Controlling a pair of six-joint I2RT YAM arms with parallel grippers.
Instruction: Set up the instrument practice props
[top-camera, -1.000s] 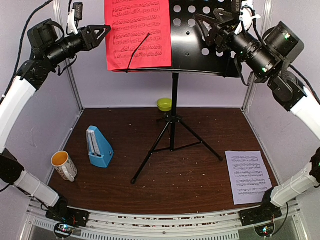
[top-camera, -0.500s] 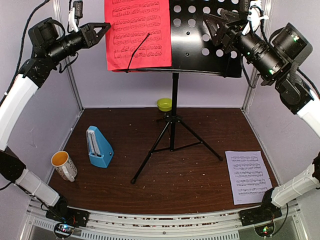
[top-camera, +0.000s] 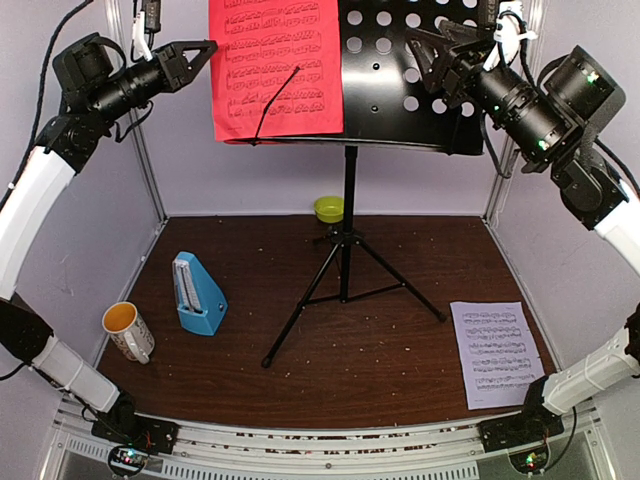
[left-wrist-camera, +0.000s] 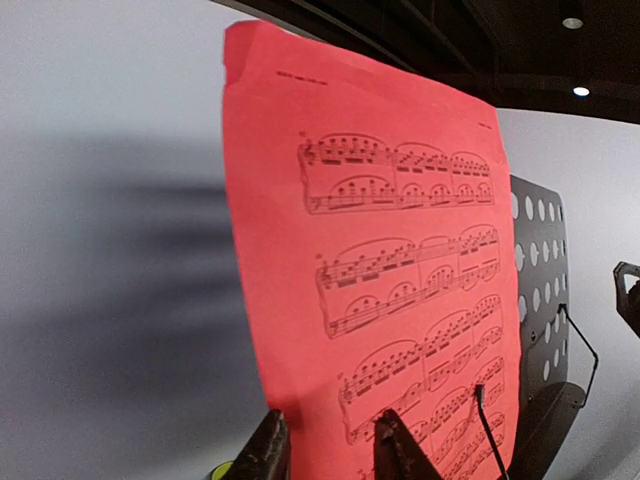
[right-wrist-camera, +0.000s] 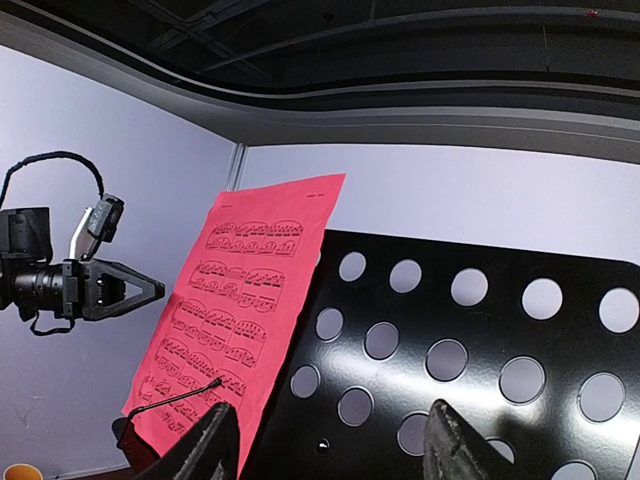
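Beside the black perforated-metal music stand (top-camera: 390, 125), left claw (left-wrist-camera: 328, 428) slightly parted, right claw (right-wrist-camera: 333, 425) spread: retreat without brushing the red music sheet (top-camera: 275, 65).

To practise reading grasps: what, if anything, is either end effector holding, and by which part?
Nothing is held. The left end effector sits off the red music sheet's left edge; the right end effector gapes before the black perforated-metal music stand.

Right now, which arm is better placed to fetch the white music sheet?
Right, probably: the white music sheet lies beside the right arm's base; the left end effector hovers high beside the red sheet.
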